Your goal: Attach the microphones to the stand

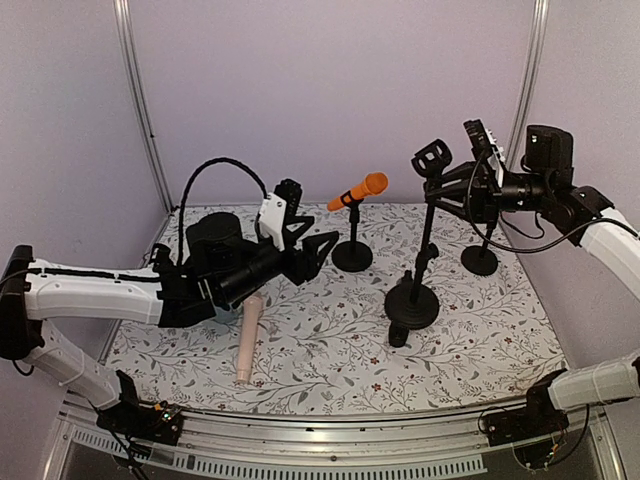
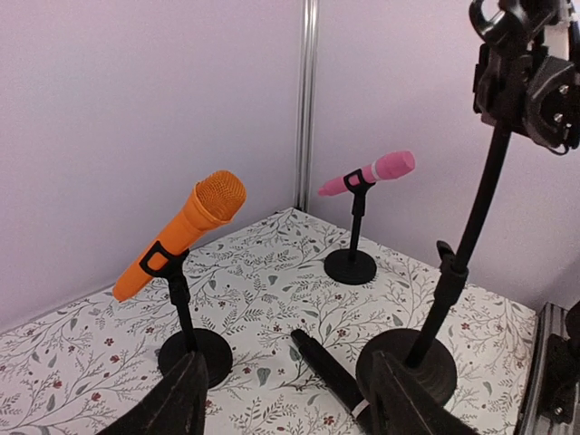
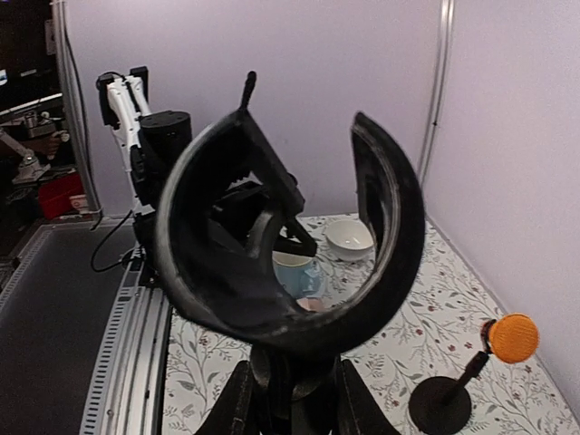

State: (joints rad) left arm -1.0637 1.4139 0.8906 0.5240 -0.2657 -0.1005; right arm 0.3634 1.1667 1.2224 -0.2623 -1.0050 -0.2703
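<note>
The orange microphone [image 1: 358, 190] sits clipped in a short stand [image 1: 352, 255]; it also shows in the left wrist view [image 2: 186, 231]. The bright pink microphone [image 2: 372, 170] sits in another short stand at the back right. The beige-pink microphone [image 1: 248, 340] lies on the table by my left arm. The black microphone [image 2: 335, 372] lies by the tall stand's base [image 1: 412, 300]. My left gripper [image 1: 312, 255] is open and empty above the table, with the black microphone ahead between its fingers [image 2: 186, 403]. My right gripper [image 3: 292, 408] is shut on the tall stand's stem, just under its empty clip [image 3: 290, 236].
A blue-and-white mug [image 3: 294, 272] and a white bowl [image 3: 349, 237] stand at the table's left side behind my left arm. The pink microphone's stand base [image 1: 480, 260] sits under my right arm. Walls close in the back and sides.
</note>
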